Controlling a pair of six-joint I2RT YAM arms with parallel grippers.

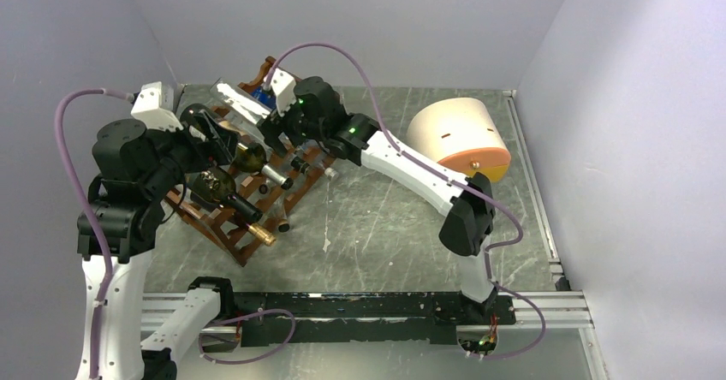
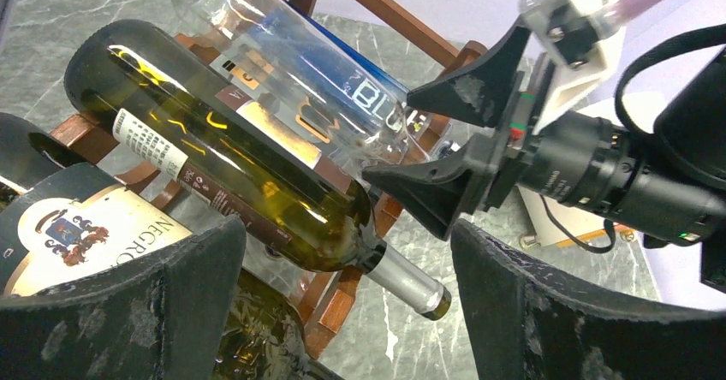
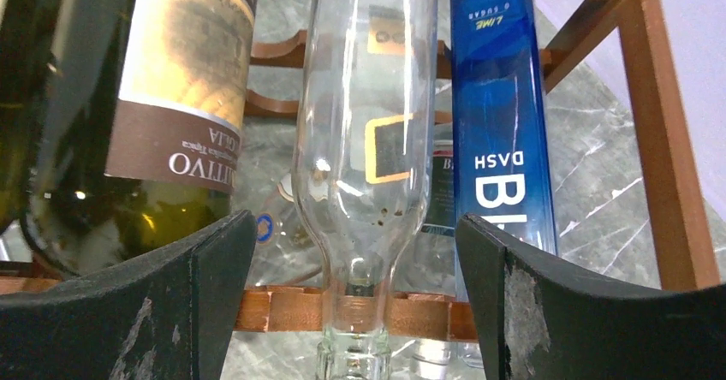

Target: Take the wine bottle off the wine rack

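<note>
The reddish-brown wine rack [image 1: 241, 241] stands at the left of the table with several bottles lying on it. My right gripper [image 1: 270, 127] is at its top tier, open. Its black fingers [image 3: 205, 303] straddle the neck of a clear glass wine bottle [image 3: 364, 140] with gaps on both sides. A blue bottle [image 3: 501, 123] lies right of it and a dark green labelled one [image 3: 184, 80] left. My left gripper [image 2: 342, 234] hangs open beside the rack's left side, over the green bottle [image 2: 240, 175] and touching nothing. In the left wrist view the right gripper [image 2: 389, 136] sits at the clear bottle [image 2: 282, 63].
A cream-and-orange drum-shaped box [image 1: 458, 136] lies at the back right. Grey walls close in the table on the left, back and right. A black rail [image 1: 342, 307] with the arm bases runs along the near edge.
</note>
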